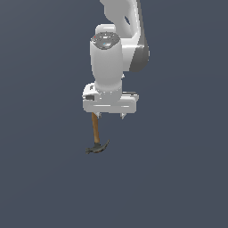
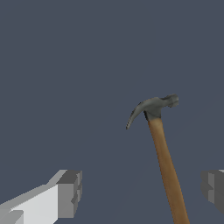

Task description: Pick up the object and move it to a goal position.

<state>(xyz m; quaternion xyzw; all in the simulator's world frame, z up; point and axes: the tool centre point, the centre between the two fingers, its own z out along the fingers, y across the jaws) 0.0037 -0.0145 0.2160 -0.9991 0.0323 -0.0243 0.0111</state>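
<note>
The hammer (image 1: 95,138) lies on the plain dark blue-grey floor (image 1: 178,178), slightly left of centre in the exterior view and just below the frame's middle. Its orange-brown handle runs nearly vertically in that frame; the upper end disappears behind the gripper body. The dark grey head is at the lower end, with the curved claw pointing toward the exterior view's right and the blunt face toward the exterior view's left.

In the wrist view the hammer (image 2: 162,148) occupies the right half of the picture. The head sits right of centre, and the handle slopes down to the frame's bottom edge. The claw curves toward the frame's left.

The gripper (image 1: 110,116) is positioned directly above the handle's upper end in the exterior view, at the frame's centre. Two short fingertips project below the white gripper body and stand well apart. In the wrist view the gripper (image 2: 142,192) is spread wide: one grey pad is in the lower left of the frame and the other at the lower right edge. The handle passes between them, nearer the right-hand pad, with visible gaps on both sides. Neither pad touches the hammer.

The arm (image 1: 118,44), white with grey joints, rises from the gripper to the top edge of the exterior view.
</note>
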